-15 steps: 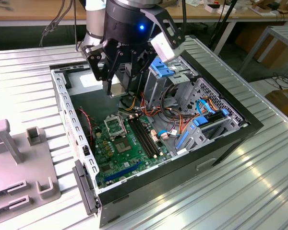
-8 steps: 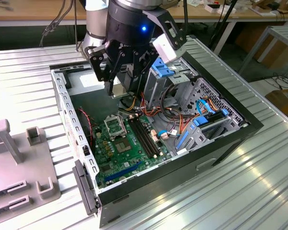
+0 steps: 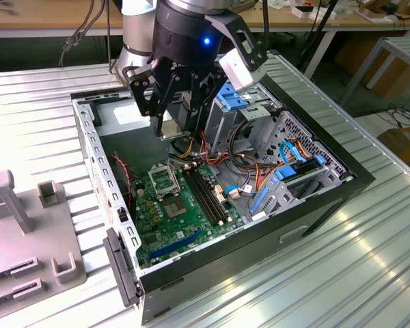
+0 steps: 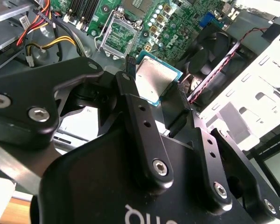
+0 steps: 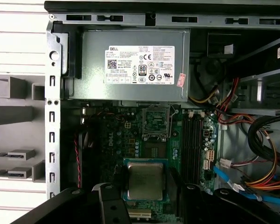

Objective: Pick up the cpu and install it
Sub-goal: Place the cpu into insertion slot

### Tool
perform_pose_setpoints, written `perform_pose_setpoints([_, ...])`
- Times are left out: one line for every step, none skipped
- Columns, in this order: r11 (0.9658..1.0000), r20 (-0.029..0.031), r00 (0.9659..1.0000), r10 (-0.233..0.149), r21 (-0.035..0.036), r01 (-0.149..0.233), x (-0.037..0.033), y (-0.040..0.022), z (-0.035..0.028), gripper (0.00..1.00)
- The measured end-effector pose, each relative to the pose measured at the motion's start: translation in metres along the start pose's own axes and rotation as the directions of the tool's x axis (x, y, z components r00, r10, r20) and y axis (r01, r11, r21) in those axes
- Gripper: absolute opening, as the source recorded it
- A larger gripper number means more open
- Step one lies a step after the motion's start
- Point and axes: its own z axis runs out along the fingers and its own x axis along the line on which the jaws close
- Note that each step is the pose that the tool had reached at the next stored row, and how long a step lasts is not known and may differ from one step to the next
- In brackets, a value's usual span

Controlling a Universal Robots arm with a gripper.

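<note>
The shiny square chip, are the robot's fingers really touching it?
Touching. In the second wrist view the cpu sits between the black fingers of the gripper, opposite edges against them.

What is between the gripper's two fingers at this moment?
The cpu, clamped by its edges in the gripper; both wrist views show it.

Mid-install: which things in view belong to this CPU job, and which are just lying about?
Part of the job:
- gripper, shut on the cpu
- empty socket

Just there:
- power supply
- memory slots
- cables
- grey fixture beside the case
</note>
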Motion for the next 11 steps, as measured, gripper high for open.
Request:
perform_pose_setpoints([1.0, 0.0, 1.0, 0.0, 0.0, 0.0, 0.0, -0.0002, 0.0, 0.47])
perform_pose_setpoints([1.0, 0.0, 1.0, 0.0, 0.0, 0.0, 0.0, -0.0006, 0.0, 0.47])
perform_pose_setpoints([1.0, 0.0, 1.0, 0.0, 0.0, 0.0, 0.0, -0.0009, 0.0, 0.47])
perform_pose_setpoints([1.0, 0.0, 1.0, 0.0, 0.0, 0.0, 0.0001, -0.0011, 0.0, 0.47])
perform_pose_setpoints([1.0, 0.0, 1.0, 0.0, 0.0, 0.0, 0.0001, -0.0013, 0.0, 0.47])
perform_pose_setpoints([1.0, 0.0, 1.0, 0.0, 0.0, 0.0, 0.0001, -0.0015, 0.0, 0.47])
perform_pose_setpoints([1.0, 0.0, 1.0, 0.0, 0.0001, 0.0, 0.0001, -0.0017, 0.0, 0.47])
perform_pose_setpoints([1.0, 0.0, 1.0, 0.0, 0.0, 0.0, 0.0001, -0.0029, 0.0001, 0.47])
perform_pose_setpoints([1.0, 0.0, 1.0, 0.0, 0.0, 0.0, 0.0001, -0.0031, 0.0001, 0.47])
perform_pose_setpoints([1.0, 0.0, 1.0, 0.0, 0.0, 0.0, 0.0001, -0.0031, 0.0001, 0.47])
perform_pose_setpoints([1.0, -0.0001, 1.0, 0.0, 0.0, 0.0, 0.0001, -0.0031, 0.0001, 0.47])
